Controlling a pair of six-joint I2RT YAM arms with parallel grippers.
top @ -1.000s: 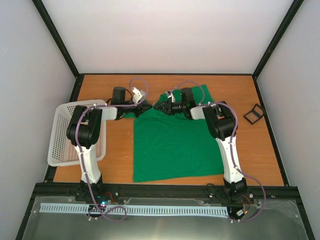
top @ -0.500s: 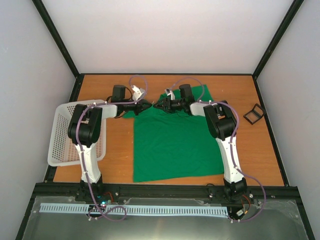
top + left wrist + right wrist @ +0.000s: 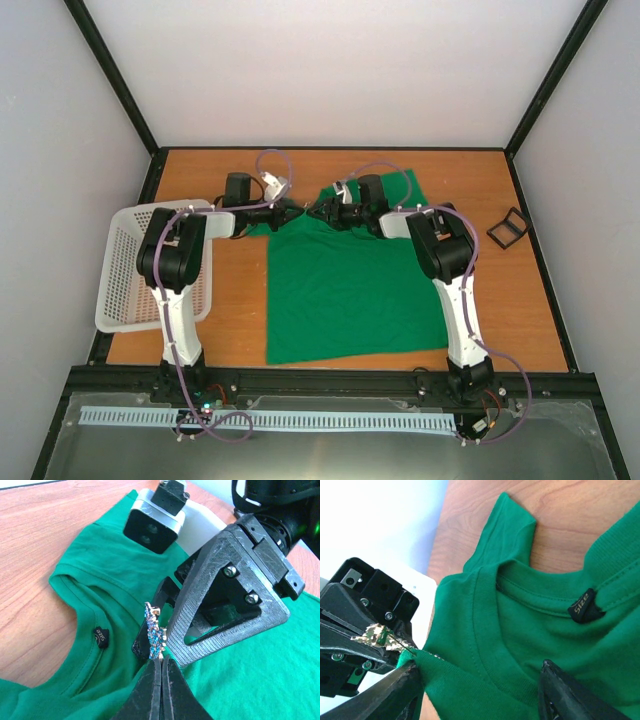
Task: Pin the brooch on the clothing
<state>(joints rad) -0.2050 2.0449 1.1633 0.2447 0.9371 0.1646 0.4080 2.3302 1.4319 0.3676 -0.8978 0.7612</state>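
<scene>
The clothing (image 3: 340, 290) is a green T-shirt lying flat, collar to the far side. My left gripper (image 3: 293, 212) reaches to the collar from the left. Its jaws (image 3: 162, 666) are shut on the lower edge of the brooch (image 3: 155, 632), a small sparkling ornament standing upright. My right gripper (image 3: 322, 212) meets it from the right. One of its grey fingers (image 3: 225, 600) stands right beside the brooch. The right gripper (image 3: 479, 666) has its jaws part open, one finger beside a raised fold of the clothing (image 3: 520, 630) by the neckline. The brooch (image 3: 377, 634) touches that fold's edge.
A white mesh basket (image 3: 125, 270) stands at the table's left edge. A small black square frame box (image 3: 508, 228) lies at the right. A black size tag (image 3: 100, 636) sits inside the collar. Black frame rails border the table.
Both gripper tips rose slightly toward the far side, then settled back, staying close together at the collar. The shirt's body has not moved.
</scene>
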